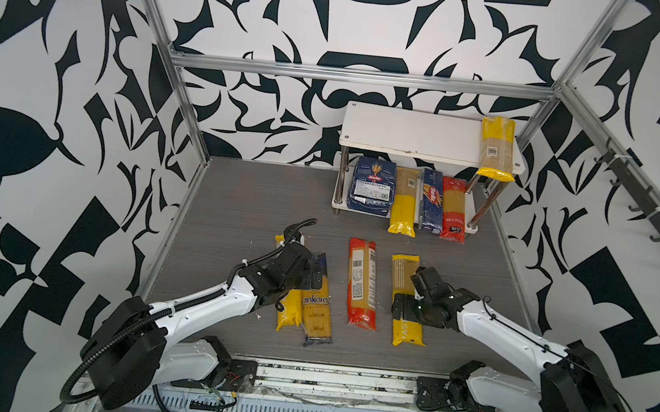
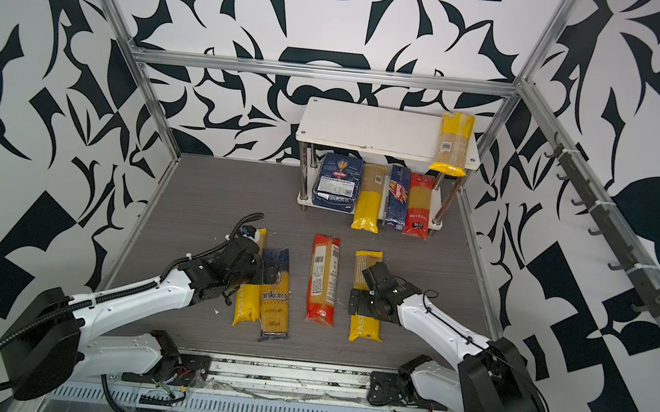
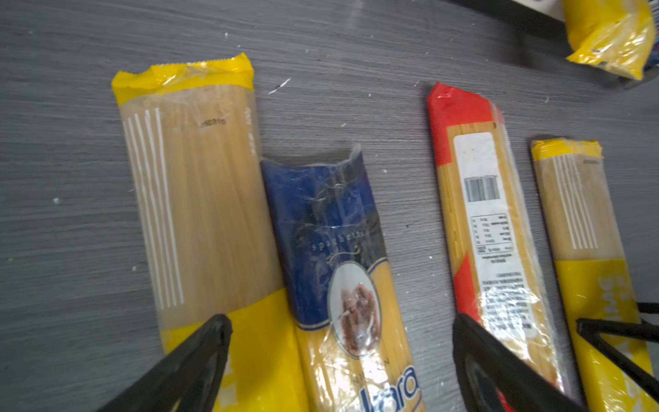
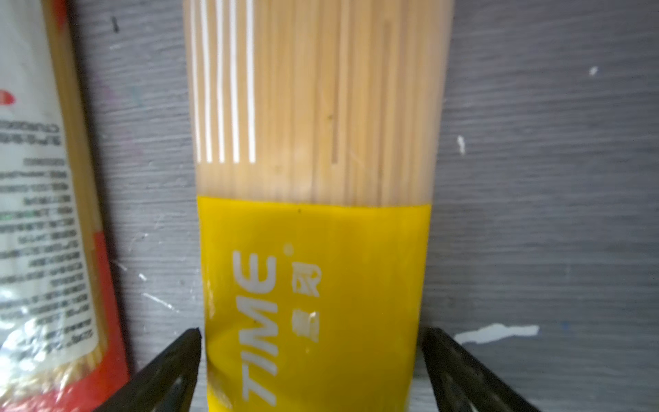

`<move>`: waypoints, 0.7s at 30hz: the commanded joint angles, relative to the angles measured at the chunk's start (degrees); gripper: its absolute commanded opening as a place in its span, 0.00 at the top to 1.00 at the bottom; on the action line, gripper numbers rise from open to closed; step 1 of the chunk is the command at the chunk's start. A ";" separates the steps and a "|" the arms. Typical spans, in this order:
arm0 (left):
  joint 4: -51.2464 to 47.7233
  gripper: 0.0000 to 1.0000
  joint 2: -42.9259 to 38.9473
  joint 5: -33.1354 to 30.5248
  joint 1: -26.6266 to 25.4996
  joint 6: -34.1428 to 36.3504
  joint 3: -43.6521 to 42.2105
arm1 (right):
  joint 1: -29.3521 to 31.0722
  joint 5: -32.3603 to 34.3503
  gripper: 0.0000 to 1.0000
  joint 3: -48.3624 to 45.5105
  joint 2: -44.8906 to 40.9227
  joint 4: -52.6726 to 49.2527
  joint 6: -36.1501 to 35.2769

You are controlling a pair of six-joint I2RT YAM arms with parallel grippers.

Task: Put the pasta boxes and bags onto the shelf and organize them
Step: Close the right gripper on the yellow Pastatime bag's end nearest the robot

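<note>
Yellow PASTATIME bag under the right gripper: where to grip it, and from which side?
Probably best to grip the yellow PASTATIME bag across its narrow width, about mid-length, coming straight down from above. It lies flat on the table, long and slim, with bare table along both long sides; the open right gripper straddles it.

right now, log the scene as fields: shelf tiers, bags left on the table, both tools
top tier: top yellow bag, at the shelf's right end
bottom tier: wide Barilla box, lower yellow bag, narrow Barilla box, lower red bag
on table: left yellow bag, ankara bag, table red bag, right yellow bag
left tool: open, above ankara bag
right tool: open, jaws flanking right yellow bag
</note>
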 commanded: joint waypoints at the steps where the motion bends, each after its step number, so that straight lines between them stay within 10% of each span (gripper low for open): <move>1: 0.46 0.01 0.05 -1.87 -0.80 -1.27 1.56 | 2.31 1.55 0.00 -0.86 -1.84 -0.01 3.24; 12: -0.39 0.01 -3.14 -3.50 -2.83 -2.89 -0.50 | 14.63 15.61 0.00 3.25 8.17 -5.81 13.65; 21: -3.25 0.01 -11.46 -5.72 -2.84 -3.39 -4.44 | 19.88 14.72 0.00 4.97 18.00 -1.84 16.75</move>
